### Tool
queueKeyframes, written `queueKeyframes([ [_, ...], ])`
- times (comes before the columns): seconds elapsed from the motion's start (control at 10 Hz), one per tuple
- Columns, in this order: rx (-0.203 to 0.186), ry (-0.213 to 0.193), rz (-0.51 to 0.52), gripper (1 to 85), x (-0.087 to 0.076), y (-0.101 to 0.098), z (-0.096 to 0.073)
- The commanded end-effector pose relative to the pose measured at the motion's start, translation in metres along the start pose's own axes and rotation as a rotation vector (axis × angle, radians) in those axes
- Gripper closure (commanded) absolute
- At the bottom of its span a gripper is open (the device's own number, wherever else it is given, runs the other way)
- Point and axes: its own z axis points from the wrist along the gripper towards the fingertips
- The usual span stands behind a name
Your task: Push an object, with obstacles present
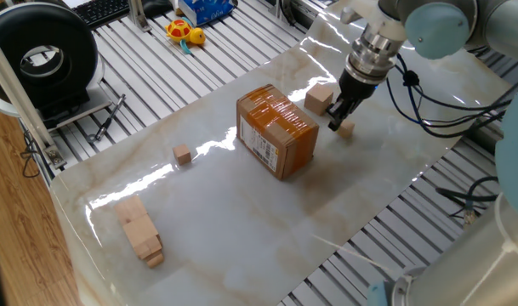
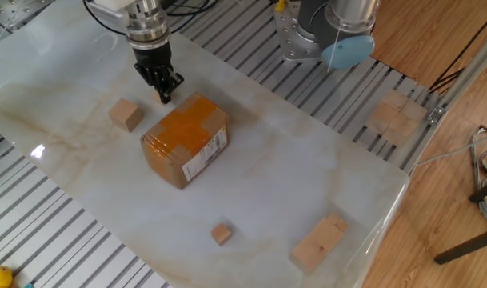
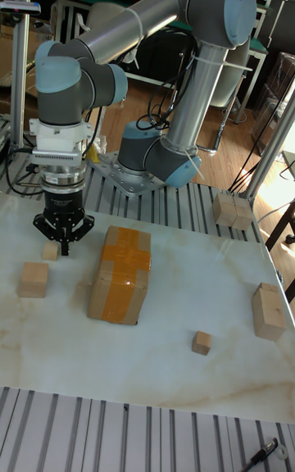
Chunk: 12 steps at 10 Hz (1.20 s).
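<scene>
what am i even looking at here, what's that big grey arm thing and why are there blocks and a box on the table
The grey and blue machine is a robot arm with a two-finger gripper at its tip. All three pictures show the same moment: two cameras look down at the marble-look table from different sides, and a taller one faces the arm across it.

Its job is to push a small wooden cube, which sits right by the fingertips. The gripper holds nothing; it only nudges.

The rest are obstacles: a taped cardboard box in the middle, a bigger wooden cube beside the gripper, another small cube and a stack of long blocks at the far end.
</scene>
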Motion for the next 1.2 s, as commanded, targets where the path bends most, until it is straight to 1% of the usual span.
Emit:
queueKeyframes([
  [0.0,-0.002,0.012,0.023,84.3,-0.016,0.025,-0.026],
  [0.1,0.005,0.014,0.019,84.3,-0.019,0.026,-0.033],
  [0.2,0.01,0.008,0.008,84.3,-0.023,0.023,-0.034],
  [0.3,0.03,0.003,-0.004,84.3,-0.026,0.017,-0.032],
  [0.4,0.038,-0.001,-0.026,84.3,-0.027,0.015,-0.032],
  [0.7,0.034,-0.034,-0.103,84.3,-0.036,0.016,-0.032],
  [0.8,0.031,-0.032,-0.102,84.3,-0.034,0.02,-0.042],
  [0.9,0.043,-0.004,-0.093,84.3,-0.031,0.033,-0.066],
  [1.0,0.039,0.015,-0.069,84.3,-0.032,0.052,-0.084],
  [1.1,0.041,0.028,-0.046,84.3,-0.034,0.067,-0.095],
])
